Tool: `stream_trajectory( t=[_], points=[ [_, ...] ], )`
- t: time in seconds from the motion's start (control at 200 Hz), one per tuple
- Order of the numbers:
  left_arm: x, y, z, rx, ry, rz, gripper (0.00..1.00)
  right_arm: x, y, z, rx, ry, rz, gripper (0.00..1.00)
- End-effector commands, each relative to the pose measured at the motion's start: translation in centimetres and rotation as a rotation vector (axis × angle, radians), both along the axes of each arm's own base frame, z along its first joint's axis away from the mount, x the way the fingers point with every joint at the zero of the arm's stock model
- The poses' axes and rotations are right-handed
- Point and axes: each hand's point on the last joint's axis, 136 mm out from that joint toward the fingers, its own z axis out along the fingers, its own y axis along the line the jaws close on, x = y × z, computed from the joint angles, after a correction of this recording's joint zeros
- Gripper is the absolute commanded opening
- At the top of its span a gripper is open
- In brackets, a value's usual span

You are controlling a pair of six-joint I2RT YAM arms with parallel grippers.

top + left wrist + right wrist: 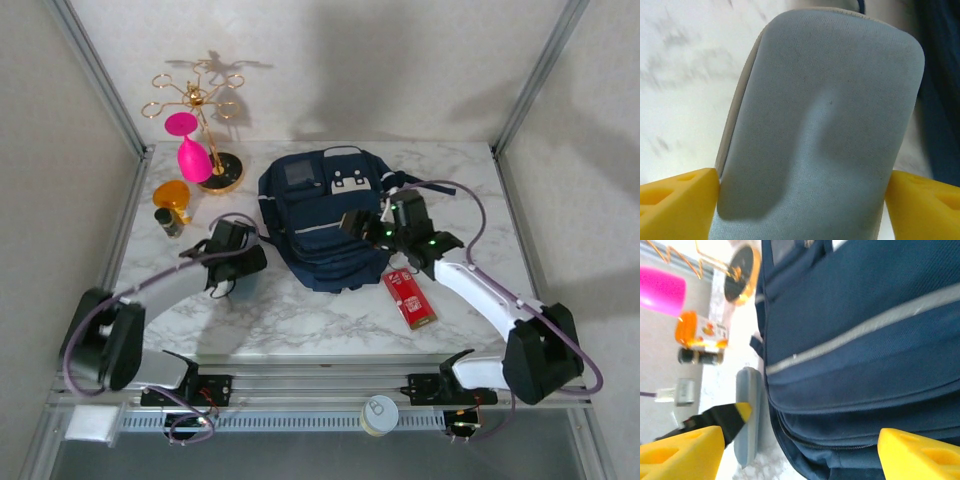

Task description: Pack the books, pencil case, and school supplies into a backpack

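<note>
The grey-blue pencil case (820,125) lies flat on the table (300,310), just beside the backpack (320,220), under the left gripper's (240,262) spread yellow fingers (675,205). The backpack lies mid-table; the right gripper (800,450) hovers over its front, jaws spread, empty. A red pack (408,298) lies toward the near edge.

Red pack (409,298): white print is showing on the face; it is too small to read.
Orange object (700,331): a printed label is showing; it is blurred, unreadable.
Legible text: none.
</note>
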Motion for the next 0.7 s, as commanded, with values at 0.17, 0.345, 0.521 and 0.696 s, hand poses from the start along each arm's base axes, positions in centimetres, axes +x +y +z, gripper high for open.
stream_trajectory(
  t=[0.17, 0.345, 0.521, 0.696],
  points=[
    [0.2, 2.2, 4.0, -0.182, -0.084, 0.181, 0.89, -5.5, 11.8, -1.9, -0.062, 0.067, 0.23, 0.73],
    [0.4, 3.0, 3.0, -0.155, -0.066, 0.194, 0.81, -8.8, 17.6, -4.7, -0.051, 0.141, 0.373, 0.67],
    [-0.7, 4.9, -0.5, -0.179, -0.015, 0.239, 0.49, -9.6, 21.1, -8.1, -0.052, 0.209, 0.414, 0.62],
    [-1.7, 3.3, -2.4, -0.261, 0.019, 0.189, 0.35, -7.8, 22.5, -10.8, -0.039, 0.258, 0.386, 0.65]
  ],
)
